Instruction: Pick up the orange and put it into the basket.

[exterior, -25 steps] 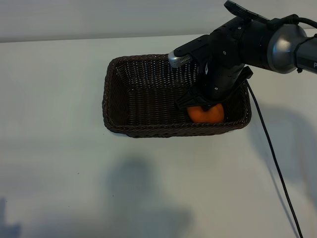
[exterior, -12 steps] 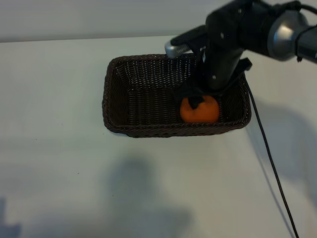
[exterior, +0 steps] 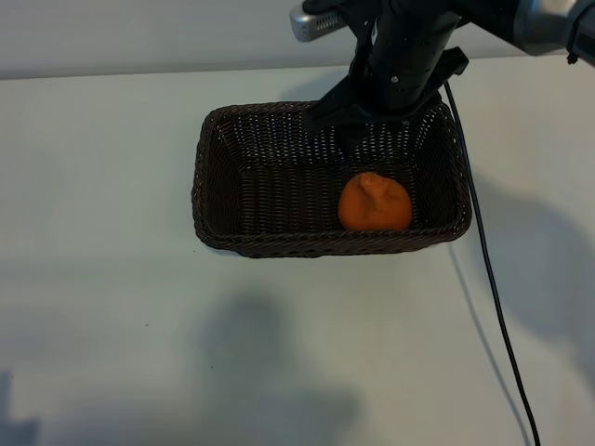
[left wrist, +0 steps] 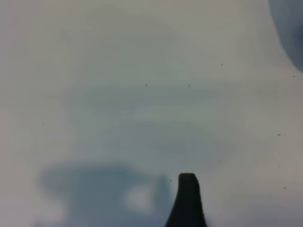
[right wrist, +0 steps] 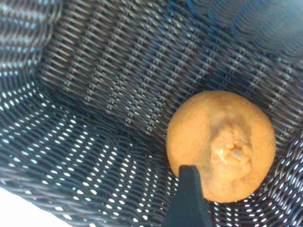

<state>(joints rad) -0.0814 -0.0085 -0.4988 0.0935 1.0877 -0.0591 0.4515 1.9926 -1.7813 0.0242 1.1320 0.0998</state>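
The orange [exterior: 375,203] lies loose on the floor of the dark woven basket [exterior: 325,243], toward its right end, stem knob up. My right gripper [exterior: 358,125] hangs open above the basket's far side, clear of the fruit. In the right wrist view the orange [right wrist: 222,144] rests on the wicker [right wrist: 94,94], and one dark finger [right wrist: 189,194] shows in front of it without touching. My left arm is outside the exterior view. Its wrist view shows one finger [left wrist: 187,198] over bare table, with nothing held.
The basket stands on a white table [exterior: 112,325]. A black cable [exterior: 488,279] runs from the right arm down across the table to the right of the basket. Soft shadows lie on the table at the front.
The right gripper opened and let go of the orange, which now rests in the basket. The gripper then rose and drew back toward the far side.
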